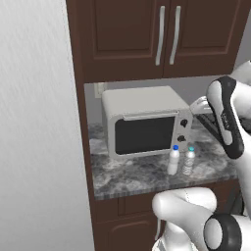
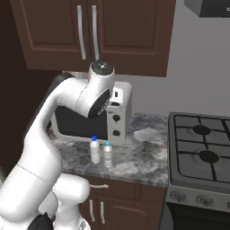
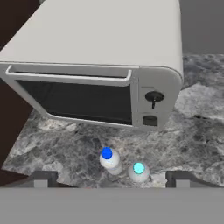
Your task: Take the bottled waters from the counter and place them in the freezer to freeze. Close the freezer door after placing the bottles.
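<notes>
Two bottled waters stand side by side on the marble counter (image 1: 132, 179) in front of a microwave. The blue-capped bottle (image 1: 173, 161) (image 2: 95, 151) (image 3: 109, 160) is on the left and the teal-capped bottle (image 1: 189, 162) (image 2: 108, 155) (image 3: 138, 171) on the right, nearly touching. My gripper (image 3: 111, 180) hangs above them, open, with nothing between its fingers. In the hand view both caps lie between the two fingertips (image 3: 43, 178). The freezer and the freezer door are out of view.
A white microwave (image 1: 142, 125) (image 2: 117, 117) (image 3: 100, 57) stands just behind the bottles. Dark brown upper cabinets (image 1: 162, 34) hang overhead. A tall brushed silver-grey panel (image 1: 39, 127) bounds the counter's left end. A gas stove (image 2: 202, 152) adjoins the counter on the right.
</notes>
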Controlling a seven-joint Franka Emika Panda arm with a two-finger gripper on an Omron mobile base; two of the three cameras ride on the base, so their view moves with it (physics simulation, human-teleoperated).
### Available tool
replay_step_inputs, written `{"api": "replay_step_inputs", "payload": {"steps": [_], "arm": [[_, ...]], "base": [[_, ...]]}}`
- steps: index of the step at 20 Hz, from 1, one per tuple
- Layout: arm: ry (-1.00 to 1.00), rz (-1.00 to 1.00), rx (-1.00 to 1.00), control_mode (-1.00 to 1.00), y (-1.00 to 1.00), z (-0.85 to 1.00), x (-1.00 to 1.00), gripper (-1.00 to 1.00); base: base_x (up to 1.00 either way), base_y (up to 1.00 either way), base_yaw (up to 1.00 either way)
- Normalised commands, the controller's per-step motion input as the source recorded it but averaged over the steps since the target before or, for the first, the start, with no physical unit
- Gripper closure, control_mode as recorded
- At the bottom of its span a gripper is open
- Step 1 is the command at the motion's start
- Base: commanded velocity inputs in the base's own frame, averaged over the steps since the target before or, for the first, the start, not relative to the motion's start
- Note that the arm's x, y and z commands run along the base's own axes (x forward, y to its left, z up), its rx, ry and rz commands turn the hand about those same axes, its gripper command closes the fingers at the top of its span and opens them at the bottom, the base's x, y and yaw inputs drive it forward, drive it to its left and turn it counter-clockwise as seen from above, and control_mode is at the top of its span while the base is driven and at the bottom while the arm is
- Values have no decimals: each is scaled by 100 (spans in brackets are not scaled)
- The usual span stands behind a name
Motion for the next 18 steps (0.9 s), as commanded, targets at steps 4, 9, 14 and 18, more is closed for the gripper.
{"api": "replay_step_inputs", "payload": {"steps": [4, 9, 14, 18], "arm": [[-34, 30, 3, -100, -89, -2, -64, -100], [-45, 33, 1, -100, -68, -4, -59, -100], [-66, 45, 4, -100, -34, -31, -50, -100], [-50, 40, 1, -100, -13, -52, -53, -100]], "base": [[0, 0, 0], [0, 0, 0], [0, 0, 0], [0, 0, 0]]}}
